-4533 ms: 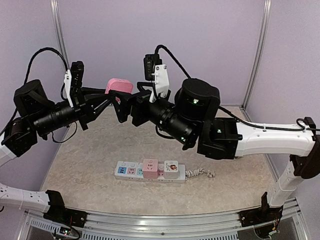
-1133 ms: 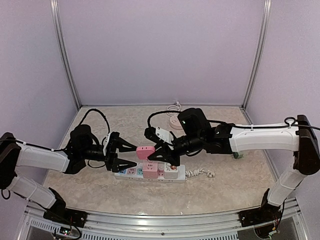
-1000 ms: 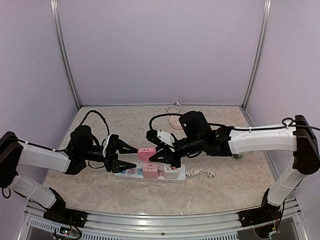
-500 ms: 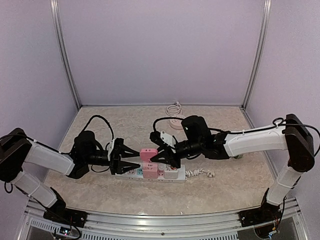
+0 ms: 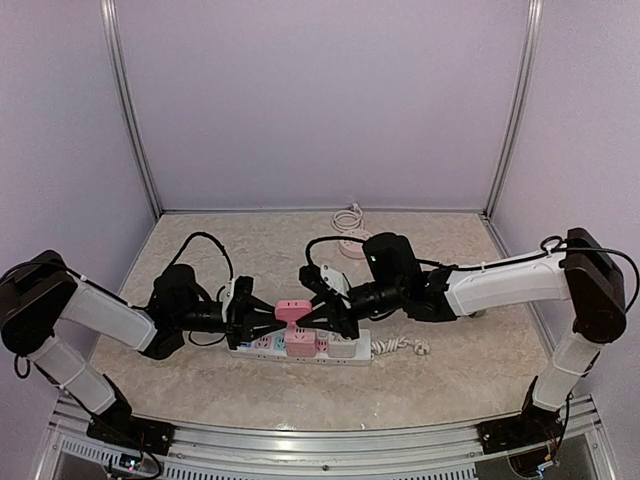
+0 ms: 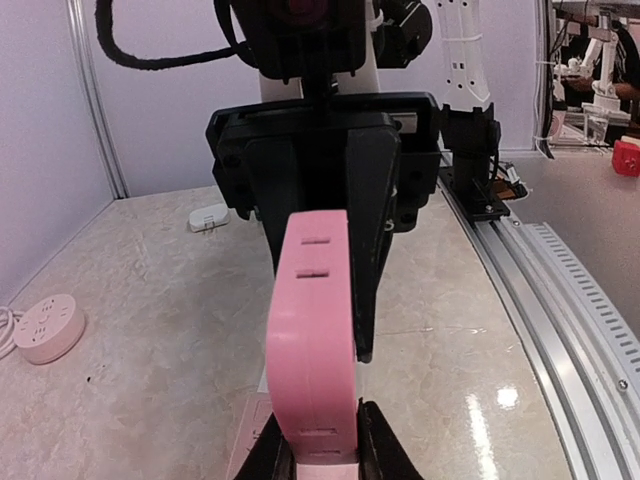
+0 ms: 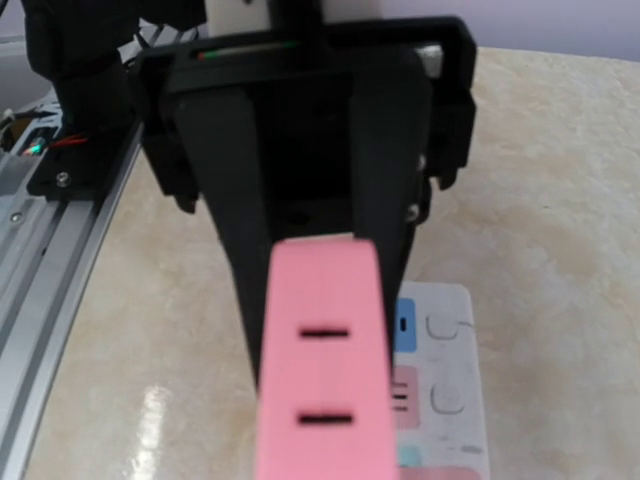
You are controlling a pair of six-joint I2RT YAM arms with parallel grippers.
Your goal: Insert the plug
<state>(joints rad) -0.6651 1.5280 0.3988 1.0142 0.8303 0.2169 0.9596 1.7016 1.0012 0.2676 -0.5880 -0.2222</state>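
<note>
In the overhead view the left arm reaches in low from the left edge, and the left gripper (image 5: 271, 316) sits at centre frame, just left of the flat pink rectangular plug (image 5: 292, 309). Its jaws are drawing in on the plug's left end. The left wrist view shows the black fingertips (image 6: 376, 452) closing on both sides of the pink body at the bottom of the frame.

The plug hangs between the two grippers, directly over the middle of the long white power strip (image 5: 364, 347), which has pastel blue and pink sockets and lies on the beige marbled desk (image 5: 450, 390). I cannot tell whether its underside touches the strip. Two short dark slots show on its narrow face in both wrist views.

Just right of the plug, the right gripper (image 5: 313, 316) has its jaws clamped on the other end. From the left wrist camera its black fingers flank the pink body on both sides. The right arm runs back toward the right edge of the frame.

Beyond the strip, toward the upper middle of the overhead view, a round pink socket (image 5: 350, 243) rests on the desk – well apart from the grippers.
</note>
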